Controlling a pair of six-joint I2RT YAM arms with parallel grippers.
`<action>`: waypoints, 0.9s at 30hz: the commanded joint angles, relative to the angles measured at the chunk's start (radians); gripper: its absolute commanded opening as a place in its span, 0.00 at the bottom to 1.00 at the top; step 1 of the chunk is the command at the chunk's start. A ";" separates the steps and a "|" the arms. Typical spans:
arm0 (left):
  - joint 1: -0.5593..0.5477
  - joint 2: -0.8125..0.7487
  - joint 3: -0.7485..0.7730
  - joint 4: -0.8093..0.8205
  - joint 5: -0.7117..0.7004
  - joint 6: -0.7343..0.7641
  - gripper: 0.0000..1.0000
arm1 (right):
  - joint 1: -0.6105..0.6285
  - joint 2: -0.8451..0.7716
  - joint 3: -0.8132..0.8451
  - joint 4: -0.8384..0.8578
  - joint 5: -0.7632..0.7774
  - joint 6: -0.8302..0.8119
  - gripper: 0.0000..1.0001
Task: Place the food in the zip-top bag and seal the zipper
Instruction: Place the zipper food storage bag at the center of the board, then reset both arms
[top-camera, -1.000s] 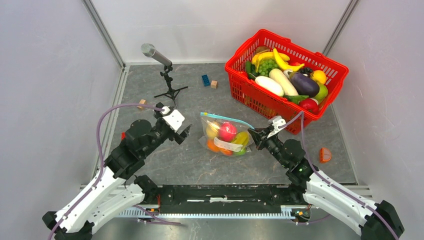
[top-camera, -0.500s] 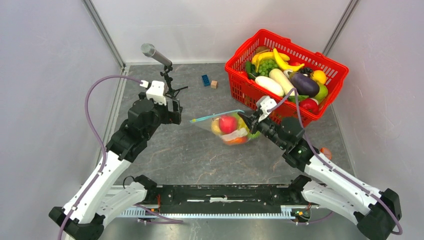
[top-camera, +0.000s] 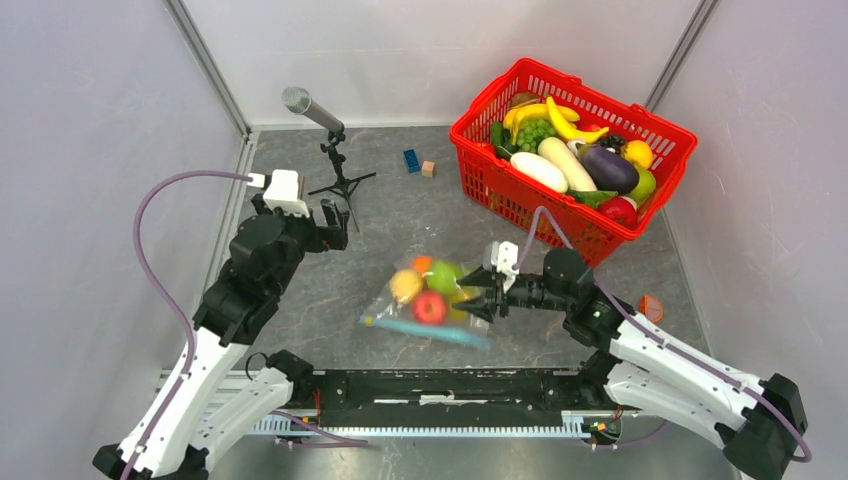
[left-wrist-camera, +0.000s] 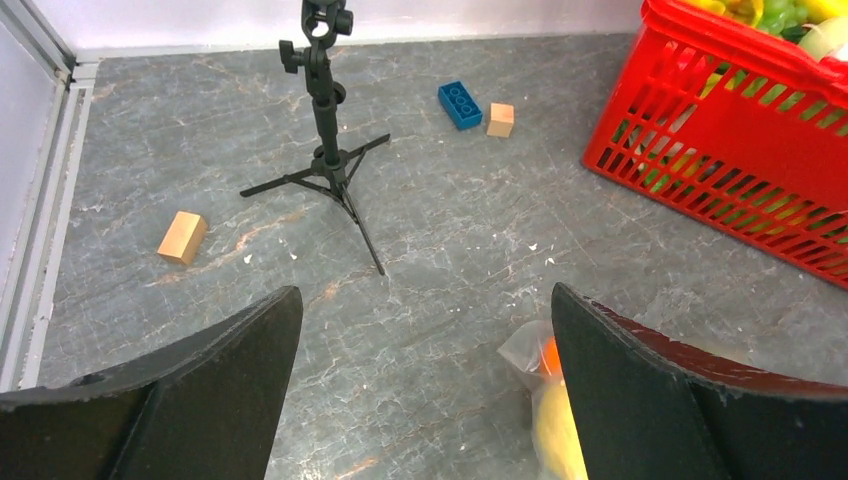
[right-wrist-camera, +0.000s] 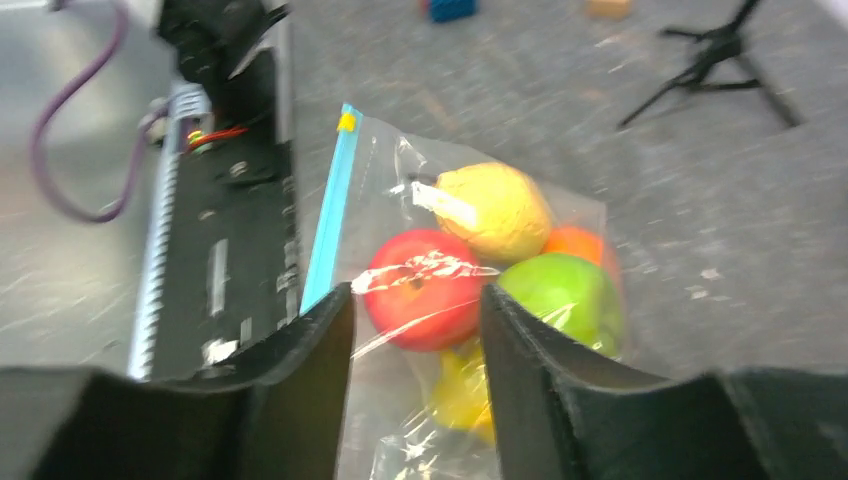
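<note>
The zip-top bag is in the air above the grey floor, and its light blue zipper faces the near edge. Inside it I see the food: a red apple, a yellow lemon, a green fruit and an orange. My right gripper is opening at the bag's right side. Loose film lies between its fingers in the right wrist view. My left gripper hangs wide open above bare floor, back left of the bag, holding nothing. A corner of the bag shows by its right finger.
A red mesh basket full of toy produce stands at the back right. A microphone on a small tripod stands behind my left gripper. A blue brick and wooden blocks lie on the floor. An orange piece sits far right.
My right gripper carried the bag up and over, swung it nearer with the zipper toward the front, and is opening with the bag still in the air. The left arm drew back and to the left.
</note>
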 joint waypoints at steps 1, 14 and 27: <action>0.007 0.030 -0.011 0.040 0.004 -0.029 1.00 | 0.017 -0.137 -0.028 -0.123 -0.190 0.006 0.60; 0.010 0.087 -0.037 0.012 0.125 -0.142 1.00 | 0.017 -0.088 0.003 -0.061 0.489 0.158 0.80; 0.261 0.170 -0.065 -0.033 0.400 -0.313 1.00 | 0.006 -0.009 0.289 -0.195 0.933 0.058 0.89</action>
